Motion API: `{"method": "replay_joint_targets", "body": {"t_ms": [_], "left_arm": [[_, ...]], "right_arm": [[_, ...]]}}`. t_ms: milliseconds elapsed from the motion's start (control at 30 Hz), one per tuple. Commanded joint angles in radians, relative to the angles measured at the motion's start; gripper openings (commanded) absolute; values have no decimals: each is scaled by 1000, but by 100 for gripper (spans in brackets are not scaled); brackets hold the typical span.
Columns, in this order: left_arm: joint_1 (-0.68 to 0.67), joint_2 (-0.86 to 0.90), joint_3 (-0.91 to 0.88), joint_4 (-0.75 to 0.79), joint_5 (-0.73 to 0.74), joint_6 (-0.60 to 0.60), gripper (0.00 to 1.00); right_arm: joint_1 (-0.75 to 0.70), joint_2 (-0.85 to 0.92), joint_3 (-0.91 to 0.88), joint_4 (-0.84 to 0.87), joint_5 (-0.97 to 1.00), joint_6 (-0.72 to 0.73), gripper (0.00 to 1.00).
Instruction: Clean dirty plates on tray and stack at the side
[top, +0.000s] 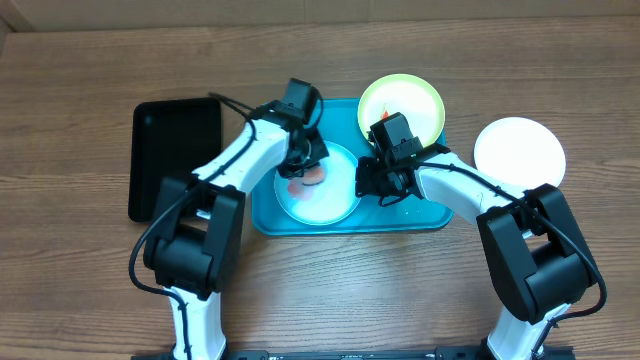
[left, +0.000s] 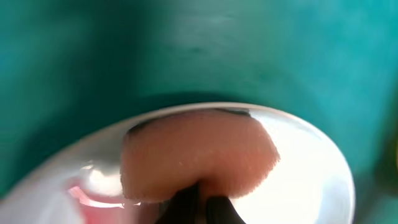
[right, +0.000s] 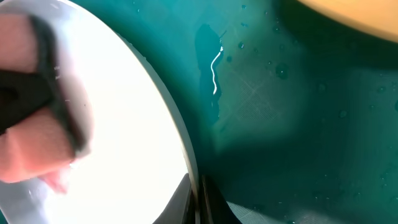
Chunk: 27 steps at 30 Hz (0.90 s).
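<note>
A light blue plate lies on the turquoise tray. My left gripper is shut on a pinkish sponge pressed against this plate, beside a red smear. My right gripper is shut on the plate's right rim, one finger on each side of the edge. The sponge shows at the left of the right wrist view. A yellow-green plate with a red smear sits at the tray's back right. A white plate rests on the table to the right.
A black rectangular tray lies on the wooden table left of the turquoise tray. Water drops and a wet streak mark the tray floor between the two plates. The yellow-green plate's edge hangs over the top right.
</note>
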Motion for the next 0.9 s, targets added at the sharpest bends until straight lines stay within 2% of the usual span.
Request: {"method": "replay_joint_targets", "body": {"t_ms": [0, 100, 167, 367, 533, 667, 867], "left_arm": [[21, 35, -25, -70, -132, -131, 4], [21, 35, -25, -90, -172, -156, 4], [21, 35, -25, -80, -172, -127, 4], [5, 35, -25, 39, -47, 238, 4], [-21, 35, -25, 61, -43, 458, 4], [-41, 35, -25, 60, -50, 600, 4], [-80, 35, -25, 57, -48, 743, 4]], "right_arm": [[-2, 16, -6, -11, 12, -7, 4], [-2, 16, -6, -11, 11, -7, 4], [-2, 16, -6, -11, 11, -7, 4], [-2, 16, -6, -11, 11, -7, 4], [-2, 16, -6, -11, 11, -7, 4], [-2, 16, -6, -11, 11, -7, 4], [-2, 16, -6, -11, 11, -7, 4]]}}
